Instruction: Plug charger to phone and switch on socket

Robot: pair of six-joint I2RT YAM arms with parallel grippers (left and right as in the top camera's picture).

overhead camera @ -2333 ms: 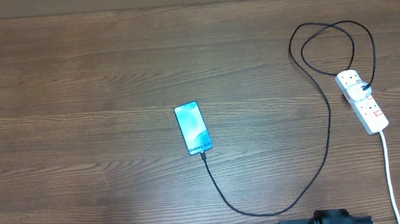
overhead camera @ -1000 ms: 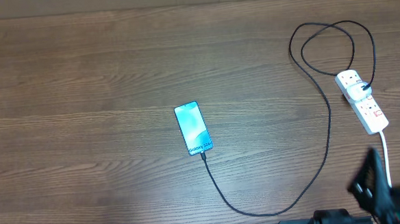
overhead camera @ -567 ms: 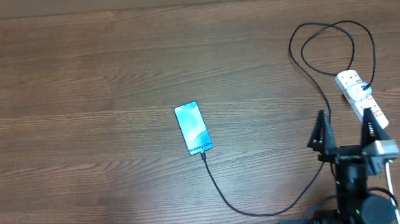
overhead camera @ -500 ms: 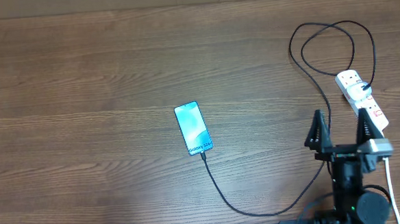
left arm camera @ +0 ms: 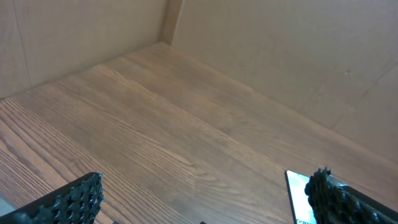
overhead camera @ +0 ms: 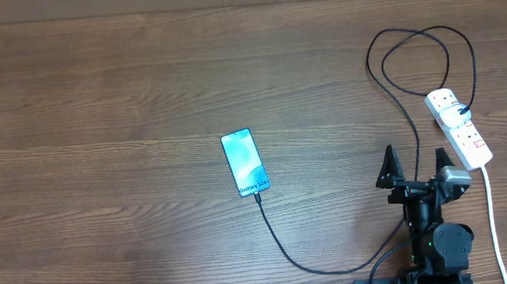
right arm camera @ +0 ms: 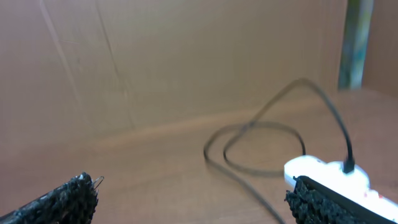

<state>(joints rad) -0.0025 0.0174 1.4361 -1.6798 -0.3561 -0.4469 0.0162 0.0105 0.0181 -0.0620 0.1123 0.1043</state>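
The phone (overhead camera: 245, 162) lies flat at the table's middle with its blue screen up. In the left wrist view the phone (left arm camera: 298, 194) shows partly behind my right-hand finger. The black charger cable (overhead camera: 330, 271) meets the phone's bottom edge, sweeps right and loops at the far right. It ends at a plug in the white socket (overhead camera: 458, 128). My right gripper (overhead camera: 414, 161) hovers open, left of and nearer than the socket, over the cable. The socket (right arm camera: 323, 171) and cable loop (right arm camera: 277, 101) lie ahead of it. My left gripper (left arm camera: 205, 186) is open and holds nothing.
A white cord (overhead camera: 494, 221) runs from the socket toward the front right edge. Brown cardboard walls (left arm camera: 280, 50) stand round the wooden table (overhead camera: 105, 124). The arm bases sit at the front edge.
The right arm came in from the front right corner, sank beside the socket, then shifted left and a little nearer. Phone, cable and socket have not moved.
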